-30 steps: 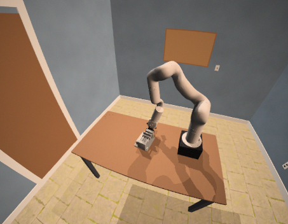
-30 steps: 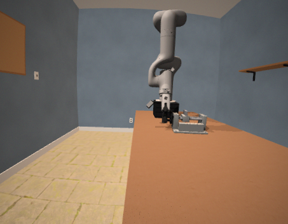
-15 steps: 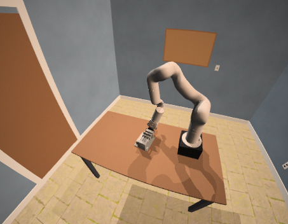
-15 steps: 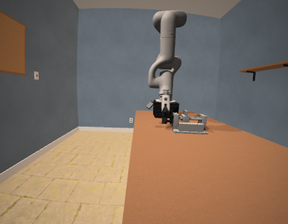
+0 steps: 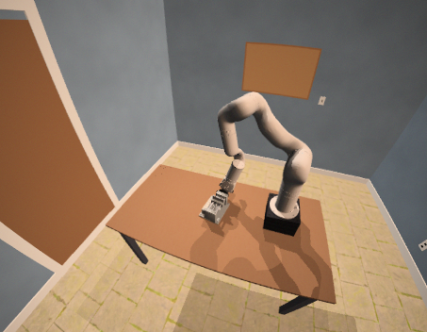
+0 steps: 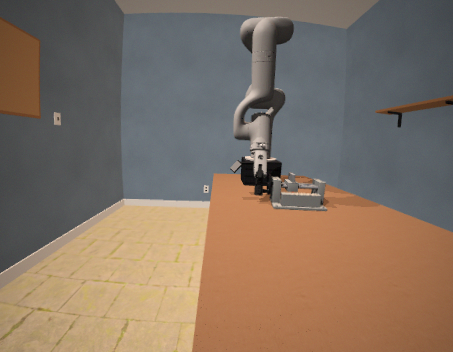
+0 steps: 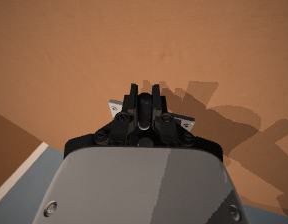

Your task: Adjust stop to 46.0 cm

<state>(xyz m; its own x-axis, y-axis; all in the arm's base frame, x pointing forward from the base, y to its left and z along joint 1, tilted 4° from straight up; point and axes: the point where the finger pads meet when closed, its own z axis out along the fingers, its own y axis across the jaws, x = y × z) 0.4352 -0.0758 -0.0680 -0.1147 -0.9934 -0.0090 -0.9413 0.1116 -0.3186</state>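
A small grey stop fixture (image 5: 215,207) with rails and end plates sits on the brown table, also seen in the exterior view (image 6: 298,194). Its dark handwheel is at the end facing the wall with the orange board. My gripper (image 5: 223,188) reaches down to that end and is shut on the handwheel. In the wrist view the black fingers clamp a dark round handle (image 7: 143,111), with the grey fixture's corners (image 7: 115,106) showing just beyond. The stop's position along the rails is too small to read.
The arm's black base (image 5: 282,219) stands on the table to the right of the fixture. A wall shelf (image 6: 417,106) hangs at the right in the exterior view. The table's edge (image 6: 207,235) drops to a tiled floor.
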